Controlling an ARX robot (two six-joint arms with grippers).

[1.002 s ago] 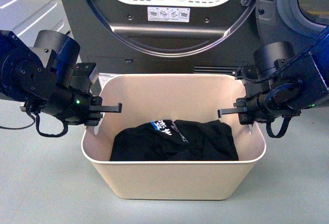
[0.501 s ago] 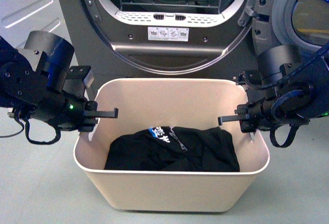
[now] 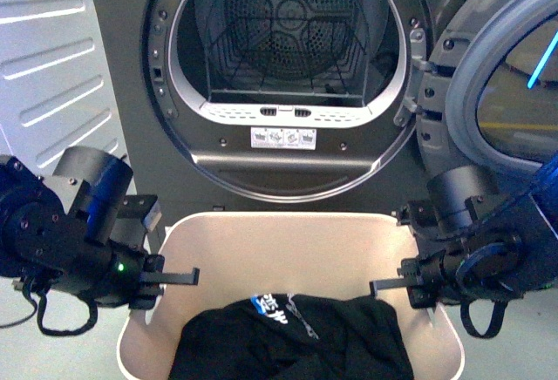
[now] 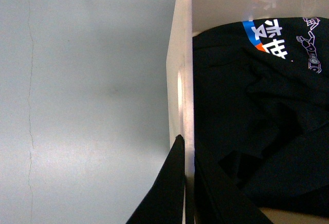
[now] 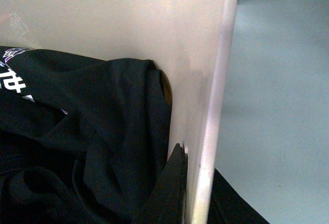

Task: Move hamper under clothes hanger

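Item: hamper (image 3: 288,245), a cream plastic bin held off the floor (image 4: 77,106), just before the open dark machine (image 3: 288,162) and between my arms.
Contents: one black garment (image 3: 296,341).
Handling (judged): stiff, smooth, likely slippery walls; light load.
Hold: my left pincer (image 3: 174,277) nips the left wall at the rim, one finger each side. My right pincer (image 3: 392,287) does likewise on the right wall.
Clearance: machine front close behind the far rim; open floor outside both walls.
Clothes hanger: not in view.
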